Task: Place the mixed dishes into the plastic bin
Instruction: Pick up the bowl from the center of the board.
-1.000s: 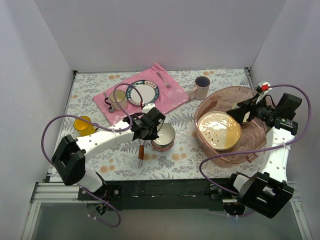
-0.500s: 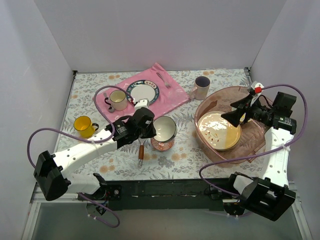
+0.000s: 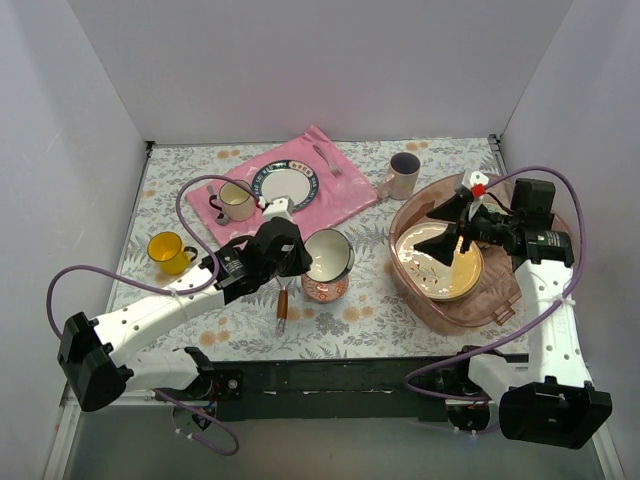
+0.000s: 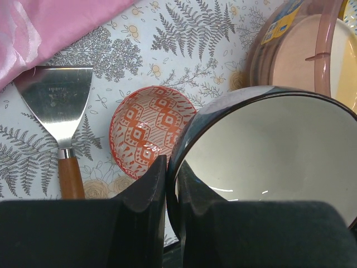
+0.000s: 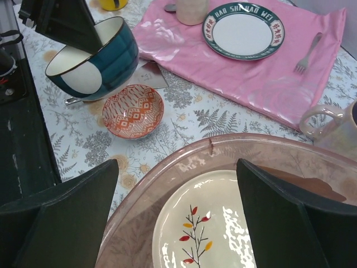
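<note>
Two arms in play, one loaded.

- Left gripper [image 4: 170,163]: jaws pinched narrow on the near rim of the teal bowl [image 4: 268,151], one finger inside and one outside. The bowl is tilted, its cream inside showing. It hangs above the flowered tabletop [image 3: 350,325], over a small orange-patterned bowl [image 3: 322,291]. Overhead the two bowls overlap. The right wrist view suggests the teal one is lifted clear, though I can't be sure of the gap.
- Right gripper [image 5: 177,164]: jaws spread wide, holding nothing, poised above the plastic bin [image 3: 505,300]. A cream plate [image 3: 438,264] with a sprig motif already lies flat inside.
- Key relation: the bin sits to the right of the held bowl, near but apart, with bare tabletop between them. The bowl is round, so its long axis doesn't matter, only the tilt. I judge the carry to be a sideways sweep to the right, up over the rolled rim.
- The right arm is nearer the bin and sits over the drop zone. My guess is it is moving left to take the bowl from the left gripper.
- Not yet binned: yellow mug [image 3: 167,250] at the left, pinkish mug [image 3: 404,176] beyond the bin.
- A spatula [image 3: 283,302] lies beside the small bowl.
</note>
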Robot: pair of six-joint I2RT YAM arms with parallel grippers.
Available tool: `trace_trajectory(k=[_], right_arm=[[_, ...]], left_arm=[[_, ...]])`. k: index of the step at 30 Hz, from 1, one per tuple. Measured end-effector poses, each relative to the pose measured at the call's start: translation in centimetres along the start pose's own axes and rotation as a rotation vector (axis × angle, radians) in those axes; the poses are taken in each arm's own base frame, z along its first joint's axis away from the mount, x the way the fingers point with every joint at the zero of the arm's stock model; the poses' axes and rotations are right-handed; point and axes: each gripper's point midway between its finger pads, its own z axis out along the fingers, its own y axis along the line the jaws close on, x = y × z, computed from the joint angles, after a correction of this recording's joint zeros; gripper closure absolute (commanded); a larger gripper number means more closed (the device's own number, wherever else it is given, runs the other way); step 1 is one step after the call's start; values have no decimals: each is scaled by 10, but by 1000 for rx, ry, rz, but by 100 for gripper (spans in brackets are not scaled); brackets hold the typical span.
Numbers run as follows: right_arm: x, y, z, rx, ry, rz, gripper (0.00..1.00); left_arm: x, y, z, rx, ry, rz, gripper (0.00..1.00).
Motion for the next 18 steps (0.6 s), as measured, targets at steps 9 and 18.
trace_trajectory(k=[9, 18], right_arm=[[-9, 28, 24, -118, 49, -57, 6], [8, 53, 55, -215, 163, -35, 7]], left_arm=[[0, 0, 0, 10, -9, -4, 100], [-5, -5, 0, 39, -37, -25, 100]])
